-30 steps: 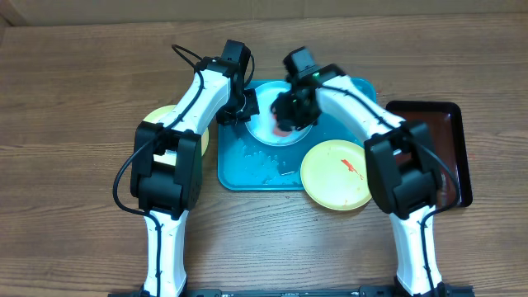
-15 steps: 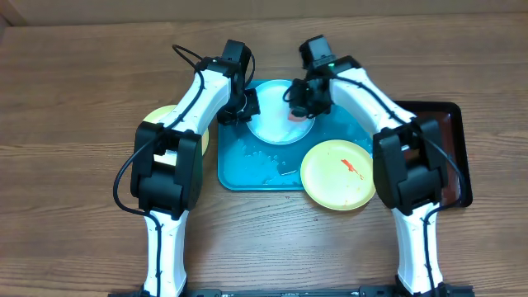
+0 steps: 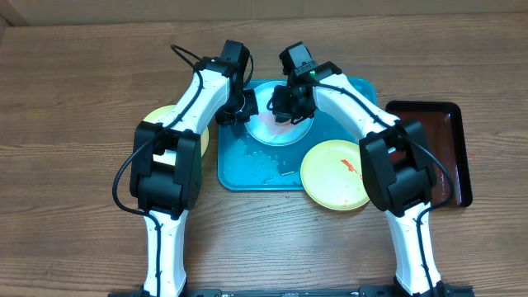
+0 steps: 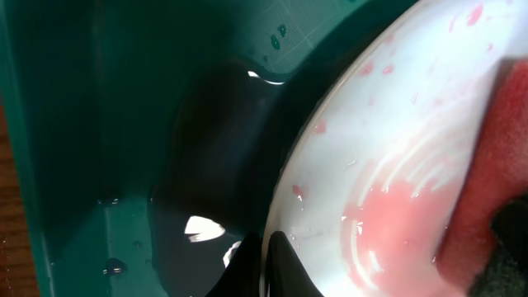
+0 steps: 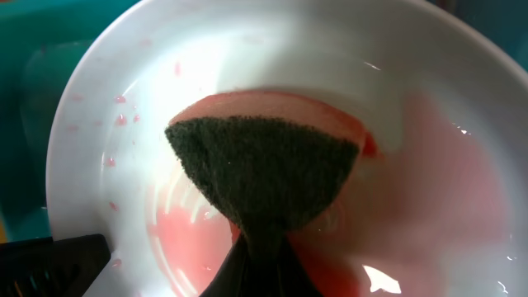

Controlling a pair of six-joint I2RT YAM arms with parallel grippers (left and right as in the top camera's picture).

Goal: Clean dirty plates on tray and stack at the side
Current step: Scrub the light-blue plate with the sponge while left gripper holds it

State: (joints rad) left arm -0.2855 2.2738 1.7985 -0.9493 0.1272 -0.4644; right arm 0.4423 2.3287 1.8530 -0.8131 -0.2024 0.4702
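A light blue-white plate (image 3: 280, 128) with pink-red smears lies in the far part of the teal tray (image 3: 247, 165). My left gripper (image 3: 241, 111) is shut on this plate's left rim (image 4: 330, 165). My right gripper (image 3: 285, 106) is shut on a sponge (image 5: 264, 177) with a dark green scrub face and a red body, pressed onto the plate's inside (image 5: 429, 165). A pale yellow plate (image 3: 336, 175) with a red smear lies half over the tray's near right corner. Another yellow plate (image 3: 153, 120) lies on the table left of the tray, mostly hidden by my left arm.
A dark brown-red tray (image 3: 445, 148) lies at the right. Water droplets and small bits (image 3: 264, 165) lie on the teal tray's near floor. The table is brown wood.
My right gripper with the sponge moved right and farther, then came back left across the blue-white plate. The left gripper kept hold of the rim.
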